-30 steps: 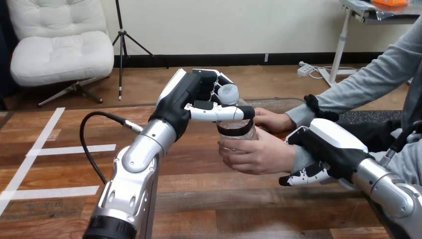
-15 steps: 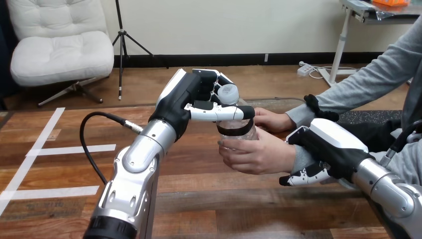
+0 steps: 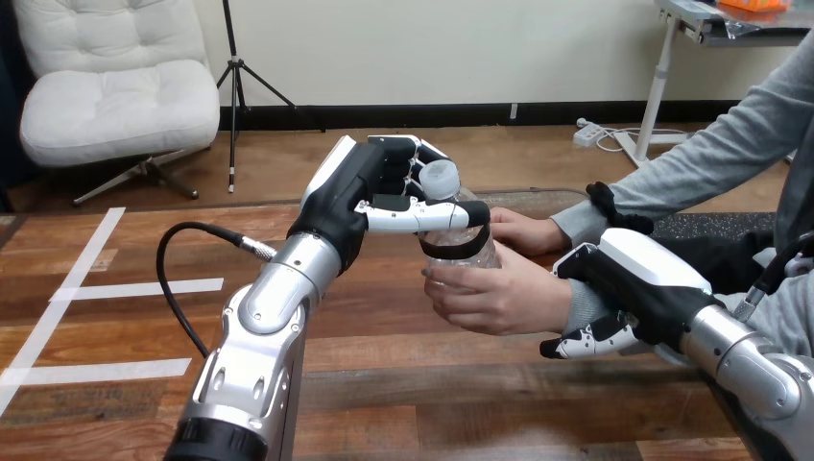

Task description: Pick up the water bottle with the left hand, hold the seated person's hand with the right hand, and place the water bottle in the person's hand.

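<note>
My left hand (image 3: 370, 187) is shut on the clear water bottle (image 3: 443, 182), with its thumb across the front just under the cap, and holds it upright above the table's middle. The person's hand (image 3: 499, 303) reaches in from the right and wraps the bottle's lower part, so both hands are on it. My right hand (image 3: 638, 283) sits on that hand's wrist. Its thumb curls under the wrist and a finger shows over the grey sleeve.
The person's other hand (image 3: 523, 233) holds the bottle from behind. A black cable (image 3: 178, 279) loops off my left forearm over the table's left half, where white tape lines (image 3: 144, 288) run.
Almost nothing has changed. The person's hand and the bottle have edged very slightly to the right, and both of my hands keep their hold.
</note>
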`<state>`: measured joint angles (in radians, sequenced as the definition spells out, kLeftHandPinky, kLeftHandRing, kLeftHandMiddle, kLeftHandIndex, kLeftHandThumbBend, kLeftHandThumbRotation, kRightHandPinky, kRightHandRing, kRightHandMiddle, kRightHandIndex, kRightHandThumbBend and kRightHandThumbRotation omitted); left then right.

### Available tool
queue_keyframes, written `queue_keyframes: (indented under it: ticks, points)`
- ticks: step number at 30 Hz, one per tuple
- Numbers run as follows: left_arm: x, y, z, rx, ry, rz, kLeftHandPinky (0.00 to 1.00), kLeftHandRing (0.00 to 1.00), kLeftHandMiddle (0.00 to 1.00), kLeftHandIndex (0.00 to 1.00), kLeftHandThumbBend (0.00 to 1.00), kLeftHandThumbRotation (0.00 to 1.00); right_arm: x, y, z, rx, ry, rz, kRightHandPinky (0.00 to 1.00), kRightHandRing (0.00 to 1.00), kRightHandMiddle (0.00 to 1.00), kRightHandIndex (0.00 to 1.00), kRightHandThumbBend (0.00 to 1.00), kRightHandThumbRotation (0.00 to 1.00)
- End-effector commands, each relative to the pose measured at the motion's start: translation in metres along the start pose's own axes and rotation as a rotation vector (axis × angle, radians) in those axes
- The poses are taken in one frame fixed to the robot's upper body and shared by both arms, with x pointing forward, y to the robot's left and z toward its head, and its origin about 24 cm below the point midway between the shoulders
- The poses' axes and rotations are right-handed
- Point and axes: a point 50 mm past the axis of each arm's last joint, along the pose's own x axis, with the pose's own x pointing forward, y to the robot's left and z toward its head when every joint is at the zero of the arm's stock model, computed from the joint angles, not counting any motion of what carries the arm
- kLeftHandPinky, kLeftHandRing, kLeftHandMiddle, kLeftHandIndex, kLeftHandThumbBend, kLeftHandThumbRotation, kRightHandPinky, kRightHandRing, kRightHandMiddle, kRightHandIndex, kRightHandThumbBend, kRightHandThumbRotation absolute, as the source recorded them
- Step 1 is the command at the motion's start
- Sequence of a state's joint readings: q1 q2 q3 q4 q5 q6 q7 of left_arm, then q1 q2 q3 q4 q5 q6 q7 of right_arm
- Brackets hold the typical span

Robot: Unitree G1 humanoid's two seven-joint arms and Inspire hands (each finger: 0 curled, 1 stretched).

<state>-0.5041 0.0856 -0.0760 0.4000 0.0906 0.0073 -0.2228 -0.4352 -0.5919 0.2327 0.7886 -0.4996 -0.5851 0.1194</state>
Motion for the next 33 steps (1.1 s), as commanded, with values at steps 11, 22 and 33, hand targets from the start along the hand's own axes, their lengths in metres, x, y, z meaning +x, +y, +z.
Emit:
queue_keyframes:
  ticks: [11, 22, 33]
  points:
    - [0.0058, 0.0058, 0.0104, -0.062, -0.082, -0.011, 0.55, 0.62, 0.68, 0.72, 0.89, 0.41, 0.0152, -0.0333, 0.0228, -0.039, -0.102, -0.108, 0.20, 0.23, 0.30, 0.31, 0.63, 0.00]
    - [0.0052, 0.0075, 0.0099, 0.012, -0.065, -0.045, 0.69, 0.80, 0.85, 0.89, 0.99, 0.66, 0.0149, -0.0331, 0.0234, -0.042, -0.109, -0.110, 0.19, 0.23, 0.30, 0.31, 0.64, 0.00]
    - [0.0045, 0.0072, 0.0092, -0.017, -0.065, -0.059, 0.85, 0.93, 0.95, 0.98, 1.00, 0.78, 0.0147, -0.0323, 0.0223, -0.033, -0.102, -0.108, 0.20, 0.24, 0.30, 0.31, 0.64, 0.00]
